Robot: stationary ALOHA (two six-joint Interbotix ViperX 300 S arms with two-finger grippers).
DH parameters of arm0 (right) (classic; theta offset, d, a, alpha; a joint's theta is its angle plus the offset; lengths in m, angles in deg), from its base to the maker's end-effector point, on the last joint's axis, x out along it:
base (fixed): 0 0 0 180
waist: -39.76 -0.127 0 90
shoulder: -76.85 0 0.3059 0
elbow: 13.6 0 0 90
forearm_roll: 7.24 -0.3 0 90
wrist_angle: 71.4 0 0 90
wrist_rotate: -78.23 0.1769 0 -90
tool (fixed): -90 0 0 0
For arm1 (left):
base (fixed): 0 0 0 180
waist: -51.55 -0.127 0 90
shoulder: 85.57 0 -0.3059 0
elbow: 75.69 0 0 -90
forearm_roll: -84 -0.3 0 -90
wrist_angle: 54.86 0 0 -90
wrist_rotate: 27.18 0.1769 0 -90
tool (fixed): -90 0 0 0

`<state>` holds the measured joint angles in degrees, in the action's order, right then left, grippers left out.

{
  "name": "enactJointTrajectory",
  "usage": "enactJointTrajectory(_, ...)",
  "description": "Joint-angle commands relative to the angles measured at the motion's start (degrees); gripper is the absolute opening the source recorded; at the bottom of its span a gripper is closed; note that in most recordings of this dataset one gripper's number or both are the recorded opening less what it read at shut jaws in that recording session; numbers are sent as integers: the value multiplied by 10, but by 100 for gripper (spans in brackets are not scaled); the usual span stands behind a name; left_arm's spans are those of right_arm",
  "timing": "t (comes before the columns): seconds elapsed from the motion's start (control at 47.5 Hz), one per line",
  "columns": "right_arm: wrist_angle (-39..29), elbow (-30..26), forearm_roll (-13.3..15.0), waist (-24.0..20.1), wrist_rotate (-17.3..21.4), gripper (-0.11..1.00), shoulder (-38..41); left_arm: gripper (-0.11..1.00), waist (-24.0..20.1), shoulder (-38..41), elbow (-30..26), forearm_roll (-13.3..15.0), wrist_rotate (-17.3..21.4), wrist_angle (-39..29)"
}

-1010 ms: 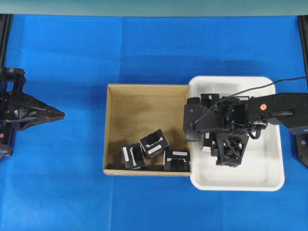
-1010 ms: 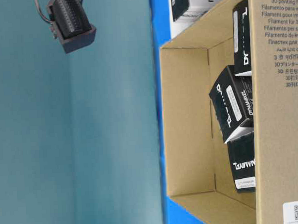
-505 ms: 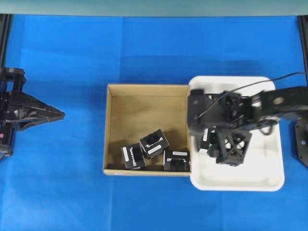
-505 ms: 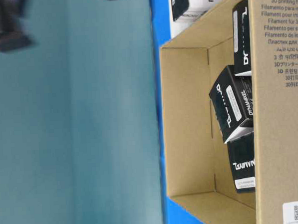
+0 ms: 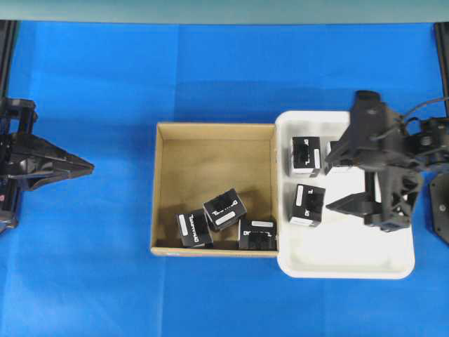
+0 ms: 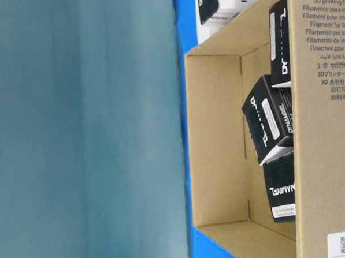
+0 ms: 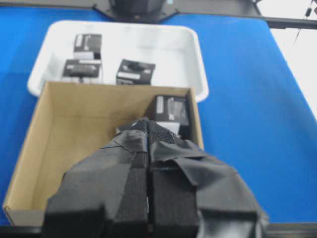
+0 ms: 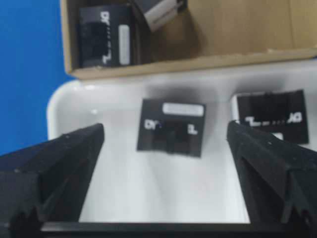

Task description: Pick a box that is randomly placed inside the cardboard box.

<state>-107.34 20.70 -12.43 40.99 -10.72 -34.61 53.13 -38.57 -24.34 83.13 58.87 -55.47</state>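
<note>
The brown cardboard box point(image 5: 210, 168) lies mid-table. Three black boxes point(image 5: 225, 208) point(image 5: 193, 229) point(image 5: 257, 234) lie along its near wall, one tilted on the others; they also show in the table-level view point(image 6: 268, 124). My right gripper point(image 5: 347, 179) hovers over the white tray, jaws wide open and empty. In the right wrist view point(image 8: 165, 130) a tray carton point(image 8: 171, 126) lies beyond the open fingers point(image 8: 64, 158). My left gripper point(image 5: 78, 167) is shut and empty at the far left, well clear of the cardboard box; it also shows in the left wrist view point(image 7: 147, 125).
The white plastic tray point(image 5: 351, 260) touches the cardboard box's right wall and holds three black cartons point(image 5: 309, 204) point(image 5: 306, 154), one partly hidden under my right arm point(image 5: 334, 156). Blue table point(image 5: 105, 267) surrounds everything.
My right gripper has drawn back to the right over the tray, uncovering the cartons there, and has left the table-level view. The left arm and the boxes in the cardboard box have not moved.
</note>
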Motion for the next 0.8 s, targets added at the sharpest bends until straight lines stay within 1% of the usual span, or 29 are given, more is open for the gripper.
enactJointTrajectory(0.0,39,14,4,4,2,99,-30,-7,0,1,-11,-1,-1,3)
enactJointTrajectory(0.168,90,51,4,4,5,99,-77,-7,1,1,-10,-1,-1,3)
enactJointTrajectory(0.316,103,80,5,0,5,99,-103,-7,1,1,-4,-1,-1,3)
enactJointTrajectory(0.589,123,97,3,-3,8,99,-146,-7,1,-13,8,-1,-1,3)
enactJointTrajectory(0.652,123,105,0,-1,18,99,-157,-7,1,-18,8,-1,-1,3)
enactJointTrajectory(0.779,122,118,1,-1,52,99,-180,-7,-1,-25,7,-2,0,8)
